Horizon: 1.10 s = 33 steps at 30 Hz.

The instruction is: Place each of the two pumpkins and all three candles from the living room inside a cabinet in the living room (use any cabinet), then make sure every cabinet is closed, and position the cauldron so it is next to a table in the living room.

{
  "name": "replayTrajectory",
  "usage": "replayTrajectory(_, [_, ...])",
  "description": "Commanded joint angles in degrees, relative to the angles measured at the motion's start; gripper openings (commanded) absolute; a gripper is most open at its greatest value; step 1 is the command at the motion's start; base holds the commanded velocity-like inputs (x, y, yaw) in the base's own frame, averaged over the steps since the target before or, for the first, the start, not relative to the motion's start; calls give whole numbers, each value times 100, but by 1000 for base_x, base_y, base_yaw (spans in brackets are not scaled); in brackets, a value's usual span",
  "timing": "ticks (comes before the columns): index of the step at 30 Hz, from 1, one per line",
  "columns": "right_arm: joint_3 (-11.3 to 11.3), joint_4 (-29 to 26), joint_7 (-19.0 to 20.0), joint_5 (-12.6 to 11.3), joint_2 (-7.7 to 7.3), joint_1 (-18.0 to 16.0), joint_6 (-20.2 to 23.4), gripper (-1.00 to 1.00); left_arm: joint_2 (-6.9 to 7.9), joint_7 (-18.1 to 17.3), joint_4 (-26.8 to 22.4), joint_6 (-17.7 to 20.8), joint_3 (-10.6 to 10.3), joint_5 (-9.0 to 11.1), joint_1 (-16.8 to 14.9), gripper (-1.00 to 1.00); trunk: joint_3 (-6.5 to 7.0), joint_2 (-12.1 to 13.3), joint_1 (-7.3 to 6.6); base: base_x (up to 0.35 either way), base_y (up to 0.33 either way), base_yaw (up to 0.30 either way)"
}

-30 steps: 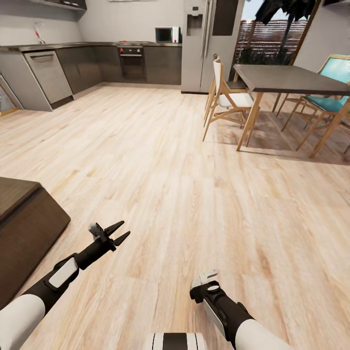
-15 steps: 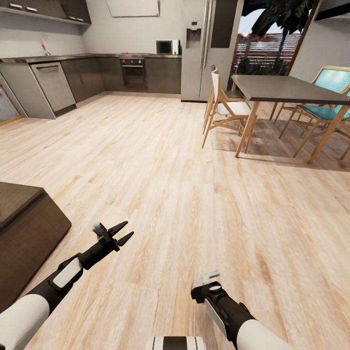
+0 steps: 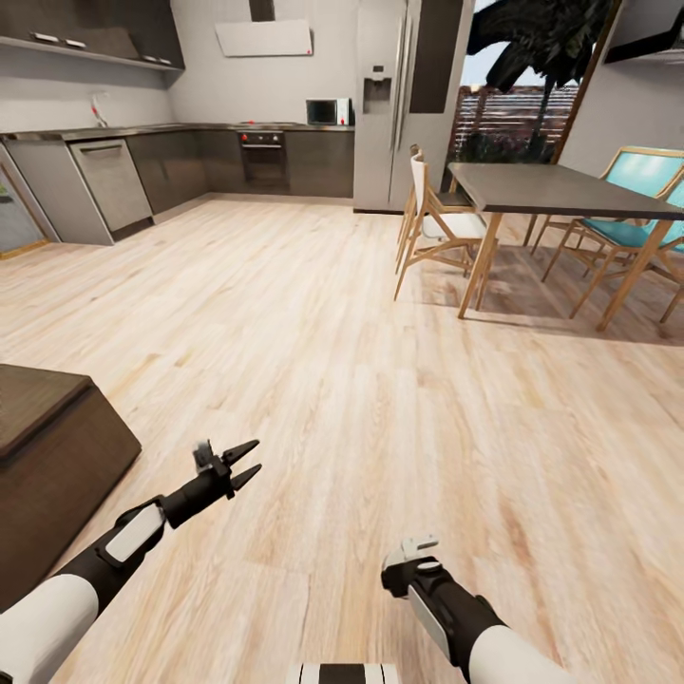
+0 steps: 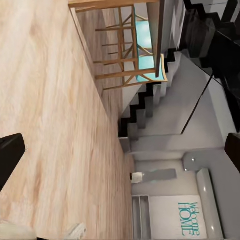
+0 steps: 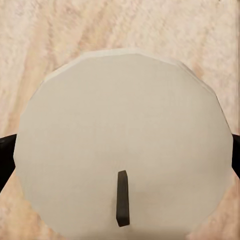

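No pumpkins or cauldron are in sight. A low dark brown wood-grain unit (image 3: 57, 456) stands at the left edge of the head view; I cannot tell whether it is a cabinet. My left gripper (image 3: 245, 461) hovers open over the plank floor just right of that unit, with nothing between its fingers (image 4: 10, 155). Low in the head view, my right gripper (image 3: 413, 556) points down. In the right wrist view its dark fingers (image 5: 4, 155) sit wide apart at the two edges, holding a pale round candle (image 5: 125, 140) with a short dark wick.
A dining table (image 3: 551, 185) with wooden chairs (image 3: 442, 223) and teal chairs (image 3: 636, 176) stands far right. Grey kitchen units (image 3: 190, 166) and a fridge (image 3: 389, 104) line the back wall. Wide plank floor (image 3: 313, 332) lies ahead. A staircase (image 4: 150, 100) is in the left wrist view.
The whole head view has shifted, with the kitchen and table sitting lower in the picture, so the camera moved. Both arms keep nearly the same pose; the left gripper stays open, the right closed on the candle.
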Motion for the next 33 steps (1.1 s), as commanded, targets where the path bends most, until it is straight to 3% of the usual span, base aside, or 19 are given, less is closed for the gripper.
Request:
replayTrajectory(1, [-3,9,-2,-6,-11,0,1,-100,-3,114,-12,1,-1,-1,-3,100,13,2,-2,0,0,0])
replayTrajectory(3, [-6,34,-17,-6,-11,0,5,-100,-6,261,-31,6,-2,-2,-6,100,39,4,-8,0,0,0])
replayTrajectory(12, [-7,126,-22,-6,-2,0,-3,-100,-9,311,-26,1,-2,-2,-7,100,154,17,-31,0,0,-16])
replayTrajectory(16, [-7,131,-22,-6,1,0,-3,-100,-8,338,-11,1,-2,5,-7,100,189,177,-119,0,0,-69])
replayTrajectory(21, [-10,133,-22,-6,-4,0,-3,-100,-20,616,-21,2,-1,7,-7,100,232,378,-229,0,0,-80])
replayTrajectory(33, [-16,185,-15,-6,-10,0,-8,-100,-51,658,-23,-8,3,7,-7,100,336,859,-492,0,0,-99])
